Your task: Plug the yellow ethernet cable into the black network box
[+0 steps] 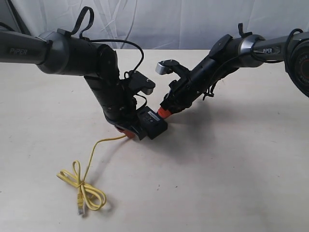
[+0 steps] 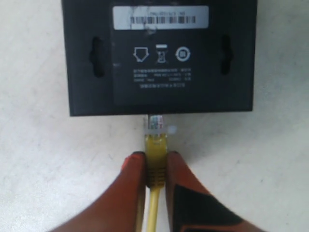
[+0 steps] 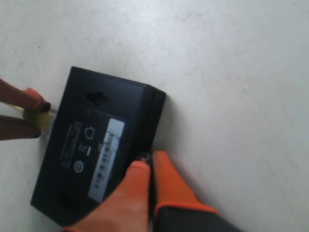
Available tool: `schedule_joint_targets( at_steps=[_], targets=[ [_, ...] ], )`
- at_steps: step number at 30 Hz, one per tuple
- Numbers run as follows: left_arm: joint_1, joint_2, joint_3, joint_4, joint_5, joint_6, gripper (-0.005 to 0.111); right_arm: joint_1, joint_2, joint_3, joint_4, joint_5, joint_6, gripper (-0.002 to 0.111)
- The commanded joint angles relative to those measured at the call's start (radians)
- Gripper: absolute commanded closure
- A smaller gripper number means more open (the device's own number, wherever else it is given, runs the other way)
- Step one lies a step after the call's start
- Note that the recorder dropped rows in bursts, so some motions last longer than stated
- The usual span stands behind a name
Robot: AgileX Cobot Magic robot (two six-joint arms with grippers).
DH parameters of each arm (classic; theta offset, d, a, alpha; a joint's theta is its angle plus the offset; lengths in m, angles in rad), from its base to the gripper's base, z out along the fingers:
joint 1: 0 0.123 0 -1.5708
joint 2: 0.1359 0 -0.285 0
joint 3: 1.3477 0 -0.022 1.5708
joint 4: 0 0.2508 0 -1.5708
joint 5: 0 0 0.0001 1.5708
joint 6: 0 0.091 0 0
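Note:
The black network box [image 1: 153,124] lies flat on the table with its white label [image 2: 160,18] facing up. My left gripper [image 2: 155,157] is shut on the yellow ethernet cable [image 2: 156,153], pinching the boot just behind the clear plug [image 2: 154,123]. The plug's tip meets the box's [image 2: 159,58] near edge; how deep it sits I cannot tell. The rest of the cable [image 1: 89,164] trails to a loose loop at front left, ending in a free plug [image 1: 80,209]. My right gripper [image 3: 148,159] is shut, its tips touching the opposite side of the box [image 3: 96,140].
The pale table [image 1: 231,169] carries only the box and cable. Both arms lean in over the middle, the left arm [image 1: 108,92] and the right arm [image 1: 203,77]. A white curtain [image 1: 169,19] hangs behind the table.

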Motion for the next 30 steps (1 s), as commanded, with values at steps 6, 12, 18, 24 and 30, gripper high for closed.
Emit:
schedule_joint_targets(
  at_steps=[6,12,18,24,30],
  targets=[
    [-0.012,-0.017,-0.005,-0.047,-0.078,-0.002,0.107,0.013,0.017,0.008,-0.047,0.039,-0.001,0.109],
    [-0.012,-0.017,-0.005,-0.051,-0.112,-0.007,0.107,0.014,0.017,0.008,-0.041,0.080,-0.001,0.109],
    [-0.012,-0.017,-0.005,-0.094,-0.122,-0.008,0.107,0.014,0.017,0.008,-0.039,0.086,-0.001,0.109],
    [-0.012,-0.017,-0.005,-0.123,-0.115,-0.008,0.107,0.014,0.017,0.008,-0.017,0.070,0.003,0.109],
    [-0.012,-0.017,-0.005,-0.078,-0.105,-0.011,0.107,0.014,0.017,0.008,-0.017,0.070,0.007,0.109]
  ],
)
